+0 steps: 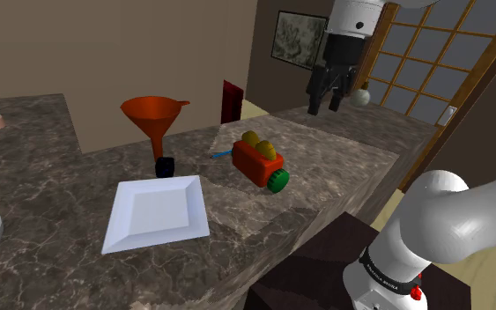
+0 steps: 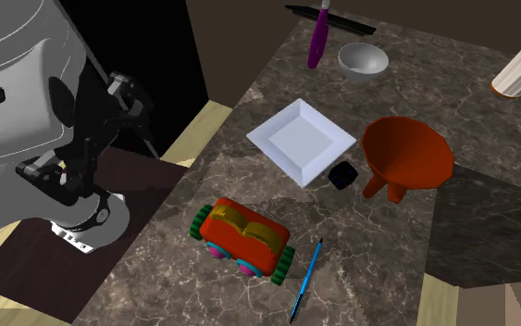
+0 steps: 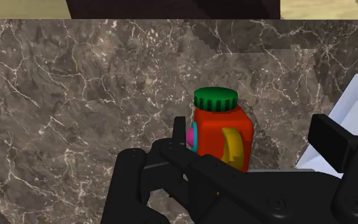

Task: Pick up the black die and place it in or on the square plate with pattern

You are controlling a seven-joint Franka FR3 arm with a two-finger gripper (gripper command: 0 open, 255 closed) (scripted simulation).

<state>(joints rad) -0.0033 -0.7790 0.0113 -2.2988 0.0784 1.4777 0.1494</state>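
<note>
Upper right of the shoulder view, gripper (image 1: pixel 324 104) hangs high over the counter (image 1: pixel 343 158), fingers well apart, w/ nothing in them. Black die (image 1: pixel 164 166) sits left of centre, just beside the white square plate (image 1: pixel 155 211), at the red funnel's (image 1: pixel 155 114) spout. Task looks unstarted: approach, grasp, lift & set on plate all remain.
</note>
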